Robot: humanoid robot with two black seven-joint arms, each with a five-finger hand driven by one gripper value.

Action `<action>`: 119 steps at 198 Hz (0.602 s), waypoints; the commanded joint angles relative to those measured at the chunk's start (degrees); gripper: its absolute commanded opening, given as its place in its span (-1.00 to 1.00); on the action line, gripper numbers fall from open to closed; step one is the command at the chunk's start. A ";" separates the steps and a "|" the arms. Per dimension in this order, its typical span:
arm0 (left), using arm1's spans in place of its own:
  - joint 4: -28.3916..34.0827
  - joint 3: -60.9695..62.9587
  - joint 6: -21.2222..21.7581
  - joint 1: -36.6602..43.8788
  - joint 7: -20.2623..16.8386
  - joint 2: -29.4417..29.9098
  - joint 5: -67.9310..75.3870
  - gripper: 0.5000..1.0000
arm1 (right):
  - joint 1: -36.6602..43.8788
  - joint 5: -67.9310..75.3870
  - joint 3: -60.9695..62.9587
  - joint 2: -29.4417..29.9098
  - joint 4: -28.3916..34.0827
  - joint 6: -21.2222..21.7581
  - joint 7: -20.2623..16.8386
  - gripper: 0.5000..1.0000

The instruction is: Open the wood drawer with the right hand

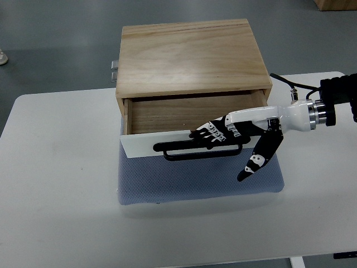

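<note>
Nearest the camera: bare white table (67, 212), w/ a blue-grey mat (195, 184) lying on it under the drawer front. On the mat's far part stands the wood drawer box (189, 56), centre of the table. Drawer (184, 114) is partly out; its white front panel (145, 146) tilts slightly, the left end nearer the camera. A black bar handle (198, 152) runs across the front.

Right hand (234, 134) comes in from the right edge. Its fingers (209, 133) are nearly straight, pointing left above the top edge of the front panel, not down on the handle; thumb (257, 159) hangs free below, apart from the panel. Hand looks open, not hooked over the bar.

Step in hand, by judgement: pull is done, hand letting go, approx. part-open. To do it well: move the hand clear of the drawer, fingers open, no sideways drag, so the skewed front isn't knocked; box may slide on the mat.

Count: 1 box, 1 drawer, 1 handle, 1 mat, 1 table, 1 robot hand.
</note>
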 commanded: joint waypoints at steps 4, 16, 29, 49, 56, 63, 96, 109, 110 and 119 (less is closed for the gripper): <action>0.00 0.00 0.00 0.01 0.00 0.00 0.00 1.00 | -0.01 1.11 2.95 -1.30 0.11 0.49 0.05 0.81; 0.00 0.00 0.00 0.01 0.00 0.00 0.00 1.00 | -0.01 3.04 5.32 -2.71 0.11 0.49 -0.04 0.82; 0.00 0.00 0.00 0.01 0.00 0.00 0.00 1.00 | -0.01 5.77 8.48 -4.55 0.11 0.49 -0.21 0.82; 0.00 0.00 0.00 0.01 0.00 0.00 0.00 1.00 | -0.19 10.86 13.58 -9.12 -0.16 0.49 -0.56 0.82; 0.00 0.00 0.00 0.01 0.00 0.00 0.00 1.00 | -0.28 12.45 15.07 -10.44 -0.68 0.49 -0.56 0.82; 0.00 0.00 0.00 0.01 0.00 0.00 0.00 1.00 | -0.54 14.11 16.39 -11.58 -1.39 0.49 -0.56 0.82; 0.00 0.00 0.00 0.01 0.00 0.00 0.00 1.00 | -1.42 25.99 17.80 -11.76 -13.96 0.49 -0.47 0.81; 0.00 0.00 0.00 0.01 0.00 0.00 0.00 1.00 | -3.62 32.75 17.71 -9.92 -22.31 0.49 -0.47 0.81; 0.00 0.00 0.00 0.01 0.00 0.00 0.00 1.00 | -4.05 34.15 17.71 -9.39 -23.70 0.49 -0.47 0.80; 0.00 0.00 0.00 0.01 0.00 0.00 0.00 1.00 | -5.46 39.77 17.63 -7.11 -29.24 0.49 -0.56 0.80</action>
